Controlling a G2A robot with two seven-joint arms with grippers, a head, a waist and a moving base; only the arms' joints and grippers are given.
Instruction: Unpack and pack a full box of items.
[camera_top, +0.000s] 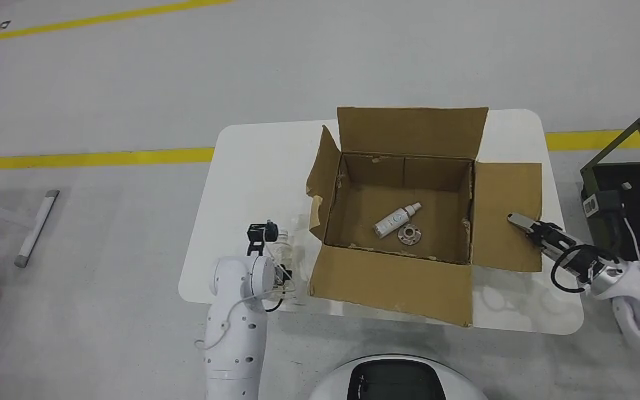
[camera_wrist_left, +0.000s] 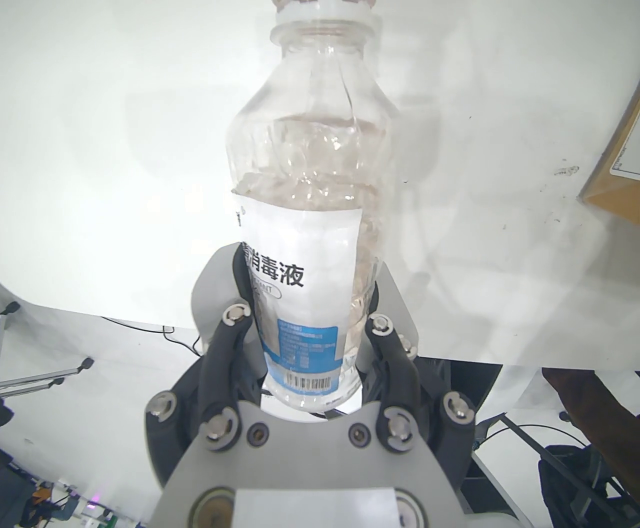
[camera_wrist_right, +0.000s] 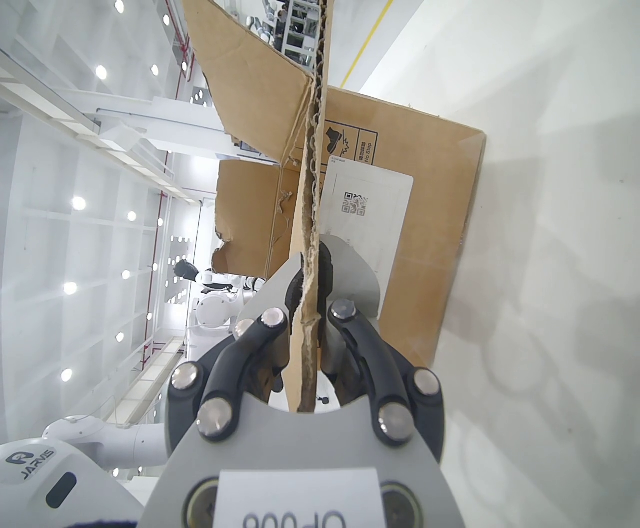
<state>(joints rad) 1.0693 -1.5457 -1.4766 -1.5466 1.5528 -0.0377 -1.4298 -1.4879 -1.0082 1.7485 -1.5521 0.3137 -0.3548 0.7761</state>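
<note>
**Status.** The left claw (camera_wrist_left: 307, 300) is closed on the lower body of a clear bottle (camera_wrist_left: 305, 165). The bottle's long axis runs straight out ahead of the claw, cap end farthest from it. The bottle is over the bare desk (camera_top: 250, 180); whether it touches the desk cannot be told.

**Key relation.** The open box (camera_top: 400, 170) stands just beside the left claw, on the side toward the other arm. The left arm is much the nearer to the bottle.

**Support.** The right claw (camera_wrist_right: 312, 280) is pinched on the box's side flap (camera_top: 510, 215), edge-on between its fingers, probably to steady the box.

**Contents.** A small spray bottle (camera_top: 397, 219) and a round part (camera_top: 409, 236) lie on the box floor, well beyond the left claw.
</note>
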